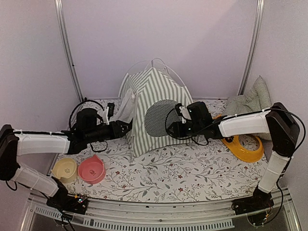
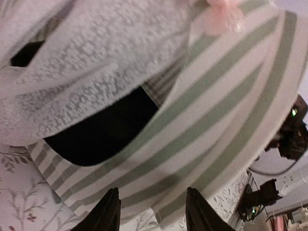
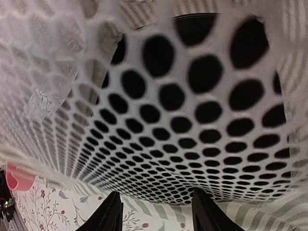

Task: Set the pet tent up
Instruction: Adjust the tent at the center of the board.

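Reaching in from both sides, the two arms stretch low and nearly level over the desk [image 1: 159, 178], forearms sleeved in white and wrists turned toward the pet tent [image 1: 159, 91]. The tent stands upright at the middle of the floral-printed surface, toward the back. The left pincer [image 1: 129, 126] points at the tent's front left edge, just below the lace curtain [image 1: 126, 107]. In the left wrist view its black fingers [image 2: 108, 211] are spread apart, with striped fabric beyond them and nothing gripped. The right pincer [image 1: 173, 129] sits at the lower right rim of the mesh window [image 1: 161, 117]; its fingers [image 3: 113, 214] are likewise parted and empty, close against the netting. The tent is soft, peaked cloth in green and white stripes, with thin white poles [image 1: 168, 71] arching above its top. Its window is round, black and honeycomb-holed, and the curtain is white, finely patterned and gathered to one side. A pale yellow bowl [image 1: 64, 169] and a pink bowl [image 1: 91, 169], both smooth, lie beside the left arm. An orange bowl [image 1: 243, 148] lies under the right forearm, and a checked cushion [image 1: 250, 102] slumps in the back right corner.
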`<state>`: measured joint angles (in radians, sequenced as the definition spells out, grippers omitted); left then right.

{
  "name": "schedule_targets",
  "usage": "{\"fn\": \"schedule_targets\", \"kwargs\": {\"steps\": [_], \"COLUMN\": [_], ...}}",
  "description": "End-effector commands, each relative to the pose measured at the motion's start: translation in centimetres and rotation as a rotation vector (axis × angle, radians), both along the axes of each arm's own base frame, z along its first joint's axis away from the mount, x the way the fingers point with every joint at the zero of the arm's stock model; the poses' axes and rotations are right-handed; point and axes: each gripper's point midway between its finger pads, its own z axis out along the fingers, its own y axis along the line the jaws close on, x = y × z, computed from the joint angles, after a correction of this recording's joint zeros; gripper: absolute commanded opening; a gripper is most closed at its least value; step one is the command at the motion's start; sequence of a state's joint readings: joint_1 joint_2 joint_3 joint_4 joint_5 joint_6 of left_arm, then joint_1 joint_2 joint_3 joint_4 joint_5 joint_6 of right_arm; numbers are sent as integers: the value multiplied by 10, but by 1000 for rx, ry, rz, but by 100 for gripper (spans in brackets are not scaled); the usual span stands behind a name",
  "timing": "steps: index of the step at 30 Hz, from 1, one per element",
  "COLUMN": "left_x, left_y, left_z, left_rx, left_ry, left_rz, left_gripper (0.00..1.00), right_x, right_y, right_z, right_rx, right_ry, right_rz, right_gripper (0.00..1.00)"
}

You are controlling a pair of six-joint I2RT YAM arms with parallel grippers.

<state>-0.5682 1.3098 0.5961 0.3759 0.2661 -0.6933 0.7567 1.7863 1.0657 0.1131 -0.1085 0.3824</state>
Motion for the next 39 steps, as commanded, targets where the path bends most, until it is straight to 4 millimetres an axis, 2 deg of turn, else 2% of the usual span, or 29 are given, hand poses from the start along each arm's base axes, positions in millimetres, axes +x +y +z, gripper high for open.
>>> {"fn": "schedule_targets", "kwargs": {"steps": [1,3,4,5,7,10,14,18,21,24,27,29,31,33,34,35,39], "left_x": [-38,-54,-61,-61,-57,-44,-15,24,48,86,118,138,147,146,150,153,174], "left_y": [-100,-138,-150,-154,-147,-114,-43,40,80,109,105,104,94,82,79,75,75], "left_z": [6,8,12,18,32,52,75,100,123,128,132,143,146,153,148,155,142], "left_rx": [-71,-85,-94,-102,-104,-44,41,106,197,238,217,259,258,212,212,217,264], "left_ry": [-50,-68,-79,-95,-133,-188,-223,-255,-311,-324,-373,-436,-494,-550,-553,-574,-538], "left_rz": [-211,-296,-320,-319,-281,-173,45,244,333,337,177,128,10,-128,-171,-203,-231], "left_gripper": [47,46,45,45,49,54,61,63,69,70,66,67,67,68,68,69,69], "right_x": [31,34,32,28,19,0,-21,-24,-20,-16,-11,-11,-11,-12,-13,-14,-17], "right_y": [-43,-47,-48,-50,-55,-64,-75,-105,-116,-118,-115,-113,-112,-111,-112,-113,-117], "right_z": [27,44,53,60,72,83,82,81,81,81,76,74,70,67,66,65,67], "right_rx": [40,58,73,86,105,124,105,94,97,96,92,98,101,100,98,96,96], "right_ry": [-25,-58,-72,-81,-98,-118,-138,-158,-155,-152,-135,-125,-114,-106,-103,-103,-116], "right_rz": [-145,-165,-165,-162,-166,-162,-168,-274,-298,-304,-291,-281,-269,-260,-258,-259,-258], "right_gripper": [51,52,52,52,53,54,57,66,67,67,67,67,67,67,67,67,67]}}
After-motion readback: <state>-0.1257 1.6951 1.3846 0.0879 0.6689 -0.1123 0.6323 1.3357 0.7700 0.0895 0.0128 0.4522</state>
